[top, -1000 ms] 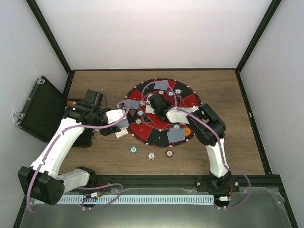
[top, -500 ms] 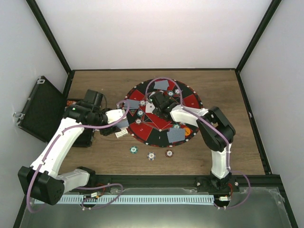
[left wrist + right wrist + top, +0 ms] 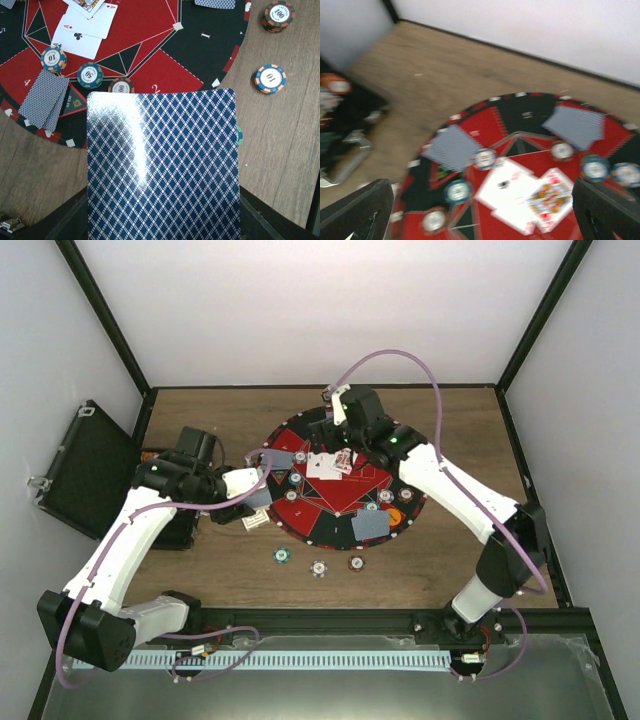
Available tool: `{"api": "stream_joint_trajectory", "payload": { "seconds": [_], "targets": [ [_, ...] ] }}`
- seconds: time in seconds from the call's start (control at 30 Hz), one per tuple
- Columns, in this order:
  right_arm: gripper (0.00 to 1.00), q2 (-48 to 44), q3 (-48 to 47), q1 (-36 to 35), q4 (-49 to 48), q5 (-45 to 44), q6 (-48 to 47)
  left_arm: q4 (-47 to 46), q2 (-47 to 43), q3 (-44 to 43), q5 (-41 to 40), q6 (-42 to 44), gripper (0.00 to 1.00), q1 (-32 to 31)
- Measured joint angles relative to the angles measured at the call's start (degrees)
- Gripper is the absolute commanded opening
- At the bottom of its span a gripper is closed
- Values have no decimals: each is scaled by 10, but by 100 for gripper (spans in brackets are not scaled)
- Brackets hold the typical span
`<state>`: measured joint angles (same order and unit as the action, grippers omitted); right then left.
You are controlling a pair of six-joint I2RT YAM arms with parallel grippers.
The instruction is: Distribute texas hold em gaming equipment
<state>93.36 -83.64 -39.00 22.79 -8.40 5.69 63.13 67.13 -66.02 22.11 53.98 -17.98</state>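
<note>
My left gripper (image 3: pixel 250 508) hovers at the left edge of the round mat (image 3: pixel 318 530), shut on playing cards. The top blue-diamond back (image 3: pixel 162 165) fills the lower left wrist view and hides the jaws. Face-up cards (image 3: pixel 330 465) lie at the mat's centre, also seen as face-up cards (image 3: pixel 520 195) in the blurred right wrist view. My right gripper (image 3: pixel 350 415) is raised over the mat's far side, and its fingers (image 3: pixel 607 210) stand wide apart, holding nothing. Face-down cards (image 3: pixel 45 97) and poker chips (image 3: pixel 90 75) ring the mat.
Three chips (image 3: pixel 319 568) lie on the wood in front of the mat, with an orange button disc (image 3: pixel 393 512) at the mat's right. A black case (image 3: pixel 85 470) leans at the far left. White walls close in the table.
The right gripper opened, lifted off the mat's centre and swung back towards the far side, its arm stretching out. The face-up cards stay in the middle. The left arm held still.
</note>
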Motion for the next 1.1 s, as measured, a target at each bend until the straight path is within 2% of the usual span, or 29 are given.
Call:
{"api": "stream_joint_trajectory", "payload": {
  "seconds": [0.23, 0.43, 0.7, 1.1],
  "targets": [
    [96, -33, 39, 2, 3, 264, 155, 0, 0, -2, 3, 0, 7, 0],
    [93, -28, 122, -21, -37, 409, 266, 0, 2, -5, 9, 0, 7, 0],
    [89, 1, 134, -49, -114, 501, 348, 0, 7, -24, 13, -1, 7, 0],
    [86, 28, 156, -51, -202, 569, 401, 1, 14, -27, 16, -1, 7, 0]
  ]
}}
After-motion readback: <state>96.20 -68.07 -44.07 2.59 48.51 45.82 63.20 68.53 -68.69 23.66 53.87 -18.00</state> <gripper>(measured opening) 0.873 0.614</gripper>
